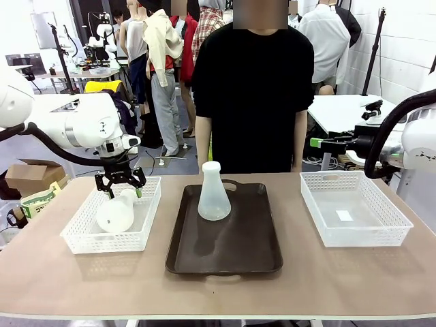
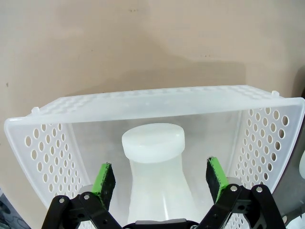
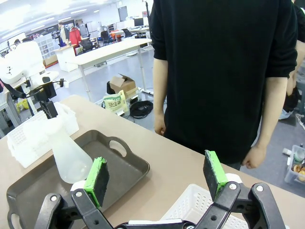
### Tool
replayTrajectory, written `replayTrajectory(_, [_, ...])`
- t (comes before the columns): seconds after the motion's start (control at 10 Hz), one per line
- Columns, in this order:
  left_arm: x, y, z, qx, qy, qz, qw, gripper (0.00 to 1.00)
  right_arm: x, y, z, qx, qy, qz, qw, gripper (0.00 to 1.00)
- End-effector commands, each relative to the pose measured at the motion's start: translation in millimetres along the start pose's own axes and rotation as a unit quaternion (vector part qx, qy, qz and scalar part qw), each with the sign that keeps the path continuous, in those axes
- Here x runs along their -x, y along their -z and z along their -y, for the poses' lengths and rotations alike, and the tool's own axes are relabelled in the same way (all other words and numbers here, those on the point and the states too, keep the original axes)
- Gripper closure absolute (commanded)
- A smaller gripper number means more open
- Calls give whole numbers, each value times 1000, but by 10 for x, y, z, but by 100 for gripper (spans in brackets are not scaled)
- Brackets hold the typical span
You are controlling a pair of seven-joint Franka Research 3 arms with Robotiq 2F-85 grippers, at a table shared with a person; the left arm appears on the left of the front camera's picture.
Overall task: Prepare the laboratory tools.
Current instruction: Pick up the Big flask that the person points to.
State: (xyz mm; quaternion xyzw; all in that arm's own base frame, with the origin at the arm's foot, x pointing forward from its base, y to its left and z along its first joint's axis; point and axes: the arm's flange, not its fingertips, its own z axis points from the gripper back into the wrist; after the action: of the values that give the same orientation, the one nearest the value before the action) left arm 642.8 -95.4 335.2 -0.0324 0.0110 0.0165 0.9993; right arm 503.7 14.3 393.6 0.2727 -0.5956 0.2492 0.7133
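So my left fingers (image 1: 121,185) are spread wide open over the white mesh basket (image 1: 82,235) on my left side of the surface (image 1: 306,279). The first flask (image 1: 114,214) is lying tipped over inside that basket, sitting right between my green pads (image 2: 106,181), with a gap on both sides, so I'm not touching it. The second flask (image 1: 213,197) is standing upright on the dark brown tray (image 1: 225,252) in the middle, toward the far end near the handle cutout. My right fingers (image 1: 317,143) are wide open too, with nothing in them, hanging in the air above the far right of the surface near the other basket (image 1: 392,225). A person (image 1: 252,88) in a black shirt stands across from me, arms down.
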Motion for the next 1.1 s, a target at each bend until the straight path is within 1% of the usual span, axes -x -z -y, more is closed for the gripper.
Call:
replayTrajectory(0.0, [-85, 17, 23, 7, -10, 5, 1000, 0, -1, -3, 0, -1, -4, -5, 1000, 0])
replayTrajectory(0.3, [-104, 12, 50, 0, -6, 2, 1000, 0, -1, -3, 0, -1, -4, -5, 1000, 0])
replayTrajectory(0.4, [-102, 15, 53, 1, -2, 7, 1000, 18, -1, -3, 0, -1, -4, -5, 1000, 0])
replayTrajectory(0.8, [-112, 30, 41, -3, -6, -2, 1000, 96, -1, -3, 0, -1, -4, -5, 1000, 0])
replayTrajectory(0.9, [-104, 34, 43, -3, -8, -7, 1000, 100, -1, -3, 0, -1, -4, -5, 1000, 0])
replayTrajectory(1.0, [-87, 38, 56, -4, -6, -10, 1000, 100, -1, -3, 0, -1, -4, -5, 1000, 0])
